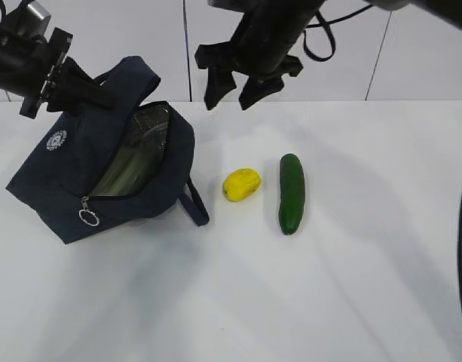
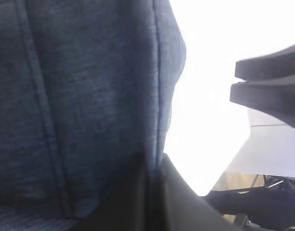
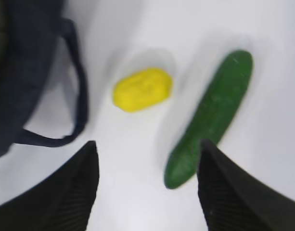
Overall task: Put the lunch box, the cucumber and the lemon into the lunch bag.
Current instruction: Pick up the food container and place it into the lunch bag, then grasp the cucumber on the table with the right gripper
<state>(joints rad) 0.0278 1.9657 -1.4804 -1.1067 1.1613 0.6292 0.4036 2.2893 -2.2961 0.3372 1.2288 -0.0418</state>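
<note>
The navy lunch bag [image 1: 72,162] lies on the white table at the left with its zipper open. The pale green lunch box [image 1: 133,154] shows inside the opening. My left gripper [image 1: 84,90] is shut on the bag's upper side and holds it up; in the left wrist view its fingers [image 2: 181,202] pinch navy fabric [image 2: 89,96]. The yellow lemon [image 1: 241,184] and the dark green cucumber [image 1: 292,193] lie side by side right of the bag, also in the right wrist view as lemon [image 3: 142,89] and cucumber [image 3: 212,115]. My right gripper [image 1: 232,94] hangs open and empty above them [image 3: 147,163].
The bag's handle [image 1: 194,202] lies on the table towards the lemon, and shows in the right wrist view [image 3: 75,96]. The zipper's ring pull [image 1: 88,217] hangs at the bag's front. A white wall stands behind the table. Bare white table [image 1: 328,302] lies to the front and right.
</note>
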